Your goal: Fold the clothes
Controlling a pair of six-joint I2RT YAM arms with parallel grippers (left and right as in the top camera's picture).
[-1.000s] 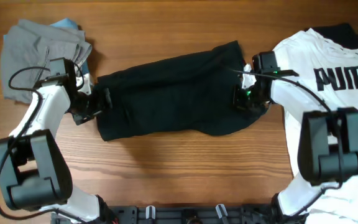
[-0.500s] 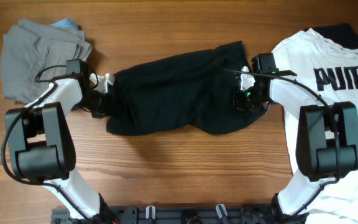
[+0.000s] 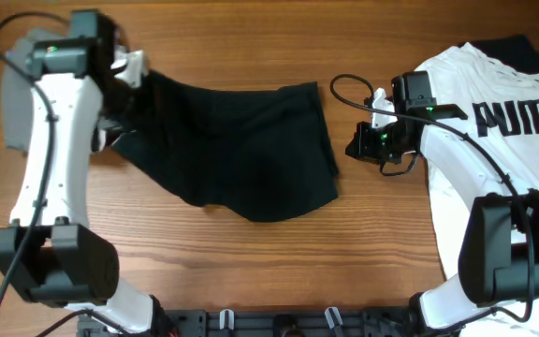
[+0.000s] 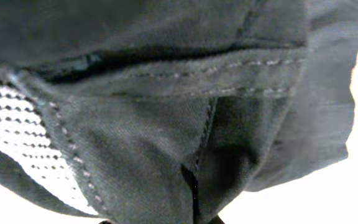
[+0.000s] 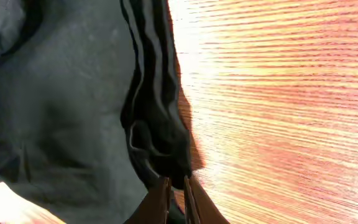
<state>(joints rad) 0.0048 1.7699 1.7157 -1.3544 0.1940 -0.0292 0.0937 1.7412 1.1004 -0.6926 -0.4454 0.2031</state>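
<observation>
The black shorts (image 3: 241, 150) lie spread across the table's middle, their left end pulled up toward the back left. My left gripper (image 3: 137, 73) is shut on that end. The left wrist view is filled with the dark cloth (image 4: 166, 124) and its pale mesh lining (image 4: 17, 124). My right gripper (image 3: 354, 148) hovers just right of the shorts' right edge, with a strip of wood between them from above. In the right wrist view its tips (image 5: 176, 193) are nearly together at the shorts' hem (image 5: 157, 143); no cloth shows between them.
Grey shorts (image 3: 12, 103) are bunched at the back left, partly under my left arm. The white PUMA T-shirt (image 3: 494, 187) covers the right side, over a black garment (image 3: 522, 51). Bare wooden table (image 3: 251, 262) runs along the front.
The left gripper closed on the shorts' left end and rose, lifting that end of the shorts. Their right end came away from the right gripper, which barely moved.
</observation>
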